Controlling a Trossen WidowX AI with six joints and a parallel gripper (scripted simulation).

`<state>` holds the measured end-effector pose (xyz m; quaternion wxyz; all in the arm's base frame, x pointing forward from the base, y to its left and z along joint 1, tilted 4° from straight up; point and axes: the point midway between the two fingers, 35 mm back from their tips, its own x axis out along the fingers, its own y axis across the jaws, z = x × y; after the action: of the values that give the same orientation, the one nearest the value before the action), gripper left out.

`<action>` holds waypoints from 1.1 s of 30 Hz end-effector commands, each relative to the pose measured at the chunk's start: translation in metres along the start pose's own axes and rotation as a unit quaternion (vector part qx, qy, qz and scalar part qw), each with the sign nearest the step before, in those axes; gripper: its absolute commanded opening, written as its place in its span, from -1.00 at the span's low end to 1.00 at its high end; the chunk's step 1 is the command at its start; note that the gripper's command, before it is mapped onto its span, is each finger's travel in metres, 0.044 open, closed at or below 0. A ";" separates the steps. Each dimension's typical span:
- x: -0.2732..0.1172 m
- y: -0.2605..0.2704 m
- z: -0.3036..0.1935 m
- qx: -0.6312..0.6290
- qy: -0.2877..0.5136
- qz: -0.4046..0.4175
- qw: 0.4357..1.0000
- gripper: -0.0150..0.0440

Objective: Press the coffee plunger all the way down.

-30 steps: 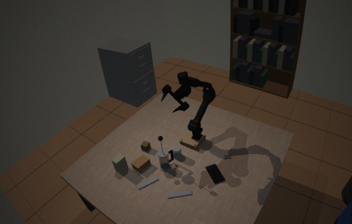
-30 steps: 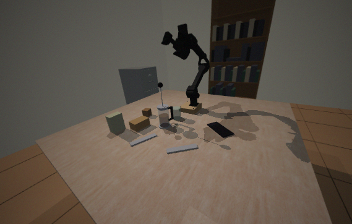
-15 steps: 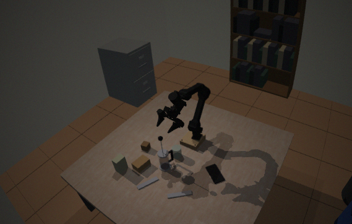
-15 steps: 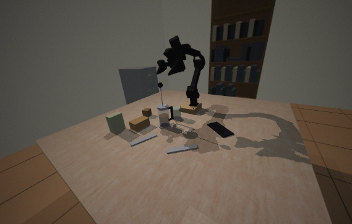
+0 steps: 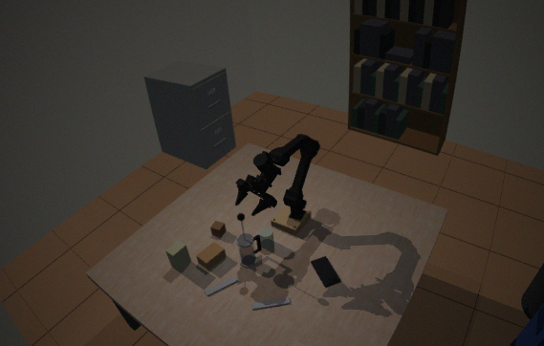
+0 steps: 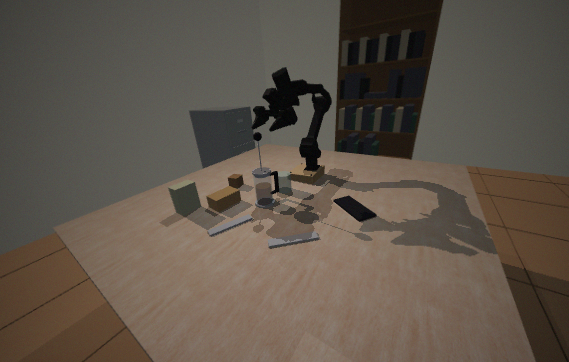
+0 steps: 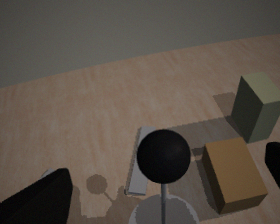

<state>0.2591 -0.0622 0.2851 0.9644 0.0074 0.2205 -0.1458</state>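
Gripper (image 5: 251,201): black, fingers spread wide, nothing between them; above centre of the top view, over the plunger knob, apart from it.
Plunger knob (image 7: 163,155): black ball, rod fully raised; centre of the wrist view.
Coffee press (image 5: 248,248): upright glass, centre of the table (image 5: 371,248).
Tan box (image 7: 233,173): right of the knob.
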 end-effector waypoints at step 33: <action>0.032 0.000 -0.004 0.001 0.003 0.001 1.000 -0.07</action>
<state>0.2850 -0.0706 0.2681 0.9638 0.0102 0.2231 -0.1456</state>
